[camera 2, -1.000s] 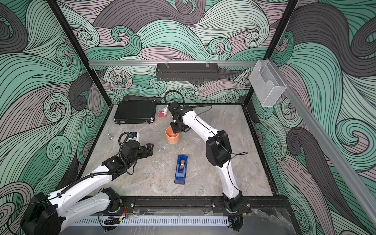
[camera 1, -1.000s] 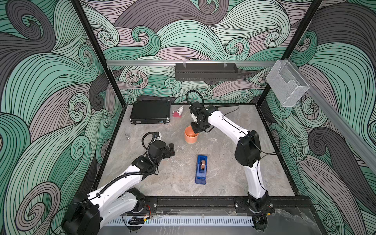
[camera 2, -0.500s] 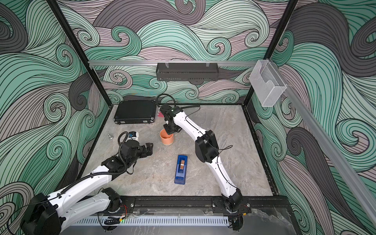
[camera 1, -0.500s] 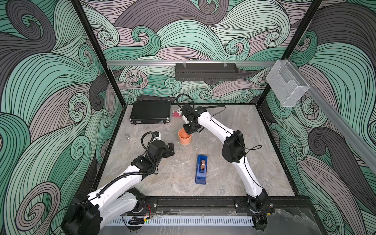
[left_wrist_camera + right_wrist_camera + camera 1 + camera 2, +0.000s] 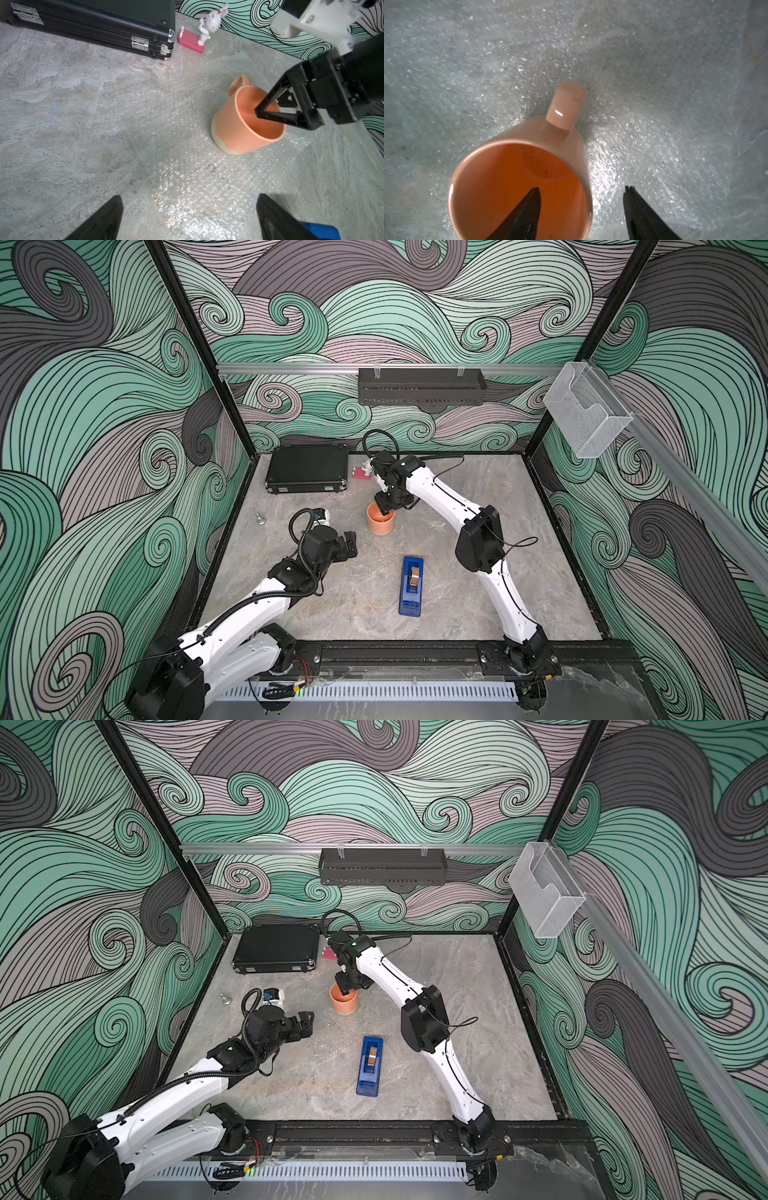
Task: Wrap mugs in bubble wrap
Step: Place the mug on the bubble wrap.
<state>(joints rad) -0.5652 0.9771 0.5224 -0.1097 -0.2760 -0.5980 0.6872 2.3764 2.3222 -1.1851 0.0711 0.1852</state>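
Straddling the mug (image 5: 508, 187) wall, right claw (image 5: 582, 188) is spread (1 finger inside, 1 outside, no pinch); mug sits upright on the bubble wrap (image 5: 176, 166), ready for wrapping; left claw (image 5: 189, 196) spread wide, likely poised to fold.

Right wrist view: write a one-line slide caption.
Open right gripper straddles the wall of the orange mug on bubble wrap.

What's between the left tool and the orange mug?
Only flat bubble wrap between left tool and orange mug; nothing else, per left wrist view.

Marbled table (image 5: 540, 572): bubble wrap (image 5: 187, 166), case (image 5: 307, 467), tape dispenser (image 5: 411, 587)
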